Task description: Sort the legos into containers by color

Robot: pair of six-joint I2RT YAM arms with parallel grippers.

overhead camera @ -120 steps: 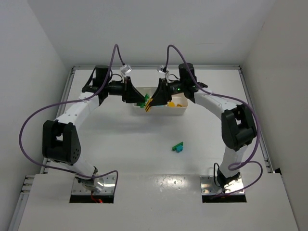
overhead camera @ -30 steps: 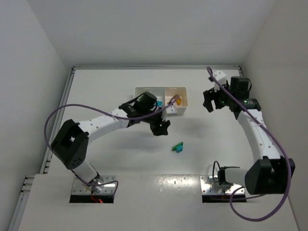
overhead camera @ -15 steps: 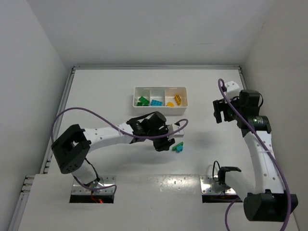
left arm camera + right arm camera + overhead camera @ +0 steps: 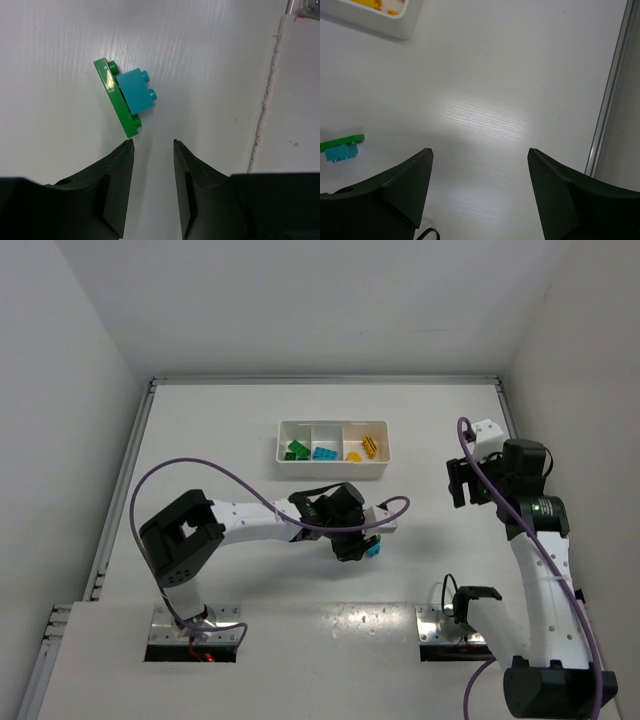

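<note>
One clump (image 4: 372, 548) lies out on the white counter (image 4: 250, 420), well short of the tray (image 4: 333, 472), whose three bays hold green, cyan and yellow bricks (image 4: 322, 453). The left tool (image 4: 352, 543) hangs right at it, while the right tool (image 4: 462, 483) waits well off to the side.

From the left wrist, the jaws stand narrow and empty, the clump just beyond their tips: a thin green plate (image 4: 112, 95) with a cyan brick (image 4: 137, 93) stuck to its face. It looks like hard, glossy, featherlight plastic, I'd say apt to skid, so pinch across plate and brick together.

From the right wrist, the jaws gape wide, holding nothing.
</note>
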